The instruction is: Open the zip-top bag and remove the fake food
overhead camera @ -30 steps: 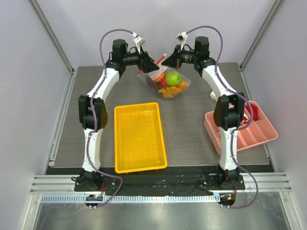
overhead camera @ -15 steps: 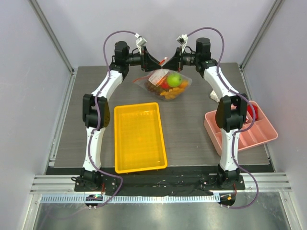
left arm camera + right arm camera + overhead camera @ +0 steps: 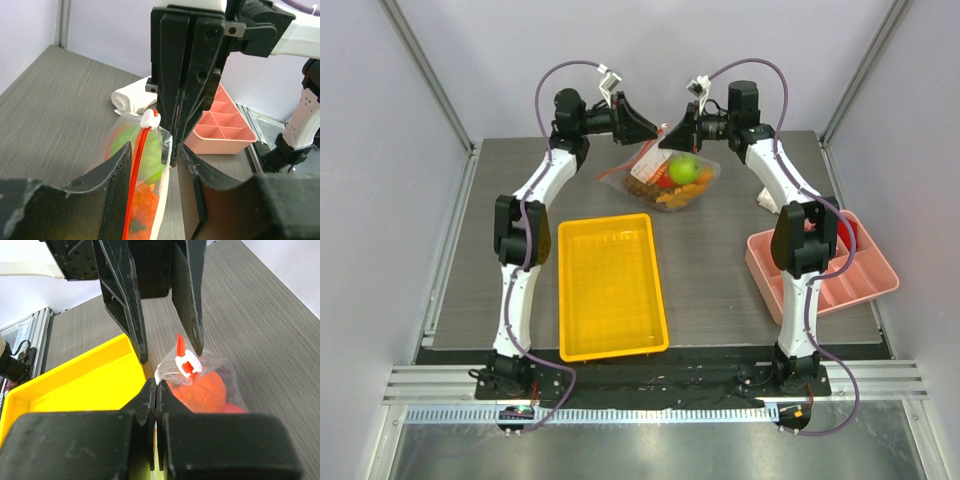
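The zip-top bag (image 3: 665,175) hangs just above the far middle of the table, clear, with an orange-red zip strip (image 3: 139,170) and a white slider (image 3: 150,118). Inside is the fake food: a green apple (image 3: 683,167), an orange pumpkin (image 3: 202,390), and red and orange pieces. My right gripper (image 3: 157,387) is shut on the bag's top corner next to the slider. My left gripper (image 3: 155,150) faces it, jaws apart with the bag's mouth between its fingers (image 3: 107,195). A gap shows beside the bag's white edge. In the top view, my left gripper (image 3: 645,130) and my right gripper (image 3: 668,135) almost meet.
A yellow tray (image 3: 612,285) lies at the near middle, just in front of the bag. A pink compartment tray (image 3: 825,265) sits at the right edge. A white roll of cloth (image 3: 132,97) lies on the table to the right of the bag.
My left gripper has moved right to the bag's mouth, and its jaws have narrowed around it. The right gripper has shifted the bag's top a little.
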{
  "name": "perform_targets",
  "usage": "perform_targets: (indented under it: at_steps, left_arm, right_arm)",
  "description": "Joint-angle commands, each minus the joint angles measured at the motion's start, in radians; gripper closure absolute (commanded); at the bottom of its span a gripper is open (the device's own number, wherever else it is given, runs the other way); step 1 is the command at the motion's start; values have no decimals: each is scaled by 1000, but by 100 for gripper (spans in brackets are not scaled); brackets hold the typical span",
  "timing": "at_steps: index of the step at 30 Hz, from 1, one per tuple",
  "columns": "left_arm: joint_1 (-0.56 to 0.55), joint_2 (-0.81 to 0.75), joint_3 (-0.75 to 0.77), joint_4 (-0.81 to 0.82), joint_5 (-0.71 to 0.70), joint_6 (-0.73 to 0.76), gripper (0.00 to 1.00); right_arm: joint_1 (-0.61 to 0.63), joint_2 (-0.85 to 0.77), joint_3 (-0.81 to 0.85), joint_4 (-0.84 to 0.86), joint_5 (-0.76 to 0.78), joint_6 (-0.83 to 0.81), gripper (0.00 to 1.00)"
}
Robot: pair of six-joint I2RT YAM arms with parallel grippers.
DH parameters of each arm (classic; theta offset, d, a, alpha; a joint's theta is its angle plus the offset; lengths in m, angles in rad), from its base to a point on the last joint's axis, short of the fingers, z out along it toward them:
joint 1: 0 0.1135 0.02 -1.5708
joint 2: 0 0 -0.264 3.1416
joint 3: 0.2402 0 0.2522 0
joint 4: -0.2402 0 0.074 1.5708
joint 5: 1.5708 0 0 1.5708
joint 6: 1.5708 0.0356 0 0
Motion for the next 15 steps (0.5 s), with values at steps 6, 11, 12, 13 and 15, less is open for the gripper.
perform_targets:
  at_steps: [6,11,12,13,15]
  left_arm:
    - [-20,42,87,45,38,-55,59]
    - [-20,51,98,57,53,-75,65]
    - [-19,50,98,60,53,-80,66]
    - [-18,48,99,57,55,-78,66]
    - [-22,57,113,41,59,-78,66]
  right_arm:
    - [7,-97,20,11,-41,-20,99]
    - [12,-106,22,10,-49,-18,99]
    - [10,-106,22,8,-47,-20,99]
    - [10,-109,20,7,-46,-21,99]
    - [12,-112,20,2,-46,-23,99]
